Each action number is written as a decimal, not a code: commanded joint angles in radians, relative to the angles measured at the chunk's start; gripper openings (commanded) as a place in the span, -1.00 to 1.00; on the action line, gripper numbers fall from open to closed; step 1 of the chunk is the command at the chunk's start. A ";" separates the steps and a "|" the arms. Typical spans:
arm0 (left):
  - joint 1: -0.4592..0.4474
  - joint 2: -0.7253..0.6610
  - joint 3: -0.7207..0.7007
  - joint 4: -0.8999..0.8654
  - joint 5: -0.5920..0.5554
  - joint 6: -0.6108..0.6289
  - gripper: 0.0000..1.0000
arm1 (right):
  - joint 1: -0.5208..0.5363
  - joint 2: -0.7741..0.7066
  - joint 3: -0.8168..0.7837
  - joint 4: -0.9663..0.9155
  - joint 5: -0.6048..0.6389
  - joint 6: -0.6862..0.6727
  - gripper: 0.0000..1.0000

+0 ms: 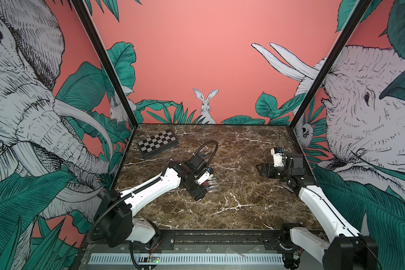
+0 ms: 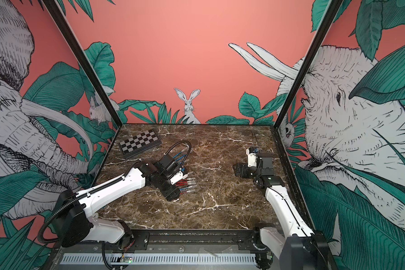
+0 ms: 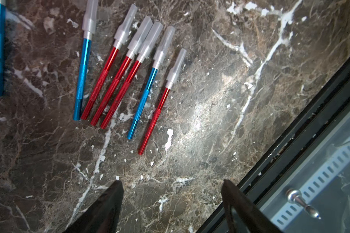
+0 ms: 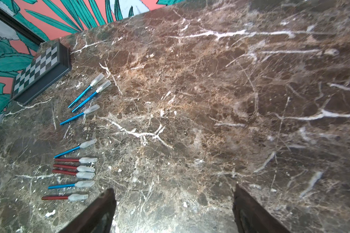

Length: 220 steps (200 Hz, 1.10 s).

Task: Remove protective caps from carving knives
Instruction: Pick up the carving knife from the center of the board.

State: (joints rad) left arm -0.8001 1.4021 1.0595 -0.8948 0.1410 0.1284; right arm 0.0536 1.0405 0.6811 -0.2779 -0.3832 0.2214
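Board: table's far-left corner.
Knives: row on table, nearer than board, left of centre.
Caps: on knife tips.

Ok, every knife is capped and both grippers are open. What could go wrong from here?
Three of the red knives lie packed side by side, so the left gripper could pinch two at once. The caps are clear against the marble table; a grasp may miss or slip. The right gripper hangs far from the knives; a one-armed pull might drag a knife.
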 commanded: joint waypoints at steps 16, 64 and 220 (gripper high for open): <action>-0.040 0.041 -0.015 0.031 0.011 0.040 0.36 | 0.003 0.005 -0.011 0.042 -0.059 0.003 0.68; -0.044 0.146 -0.035 0.113 -0.046 0.078 0.04 | 0.002 0.007 -0.020 0.060 -0.065 0.023 0.61; -0.044 0.323 0.002 0.183 -0.103 0.085 -0.17 | 0.003 0.003 -0.026 0.046 -0.033 0.008 0.60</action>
State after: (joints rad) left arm -0.8429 1.7176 1.0447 -0.7059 0.0479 0.2050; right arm 0.0536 1.0424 0.6556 -0.2455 -0.4259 0.2386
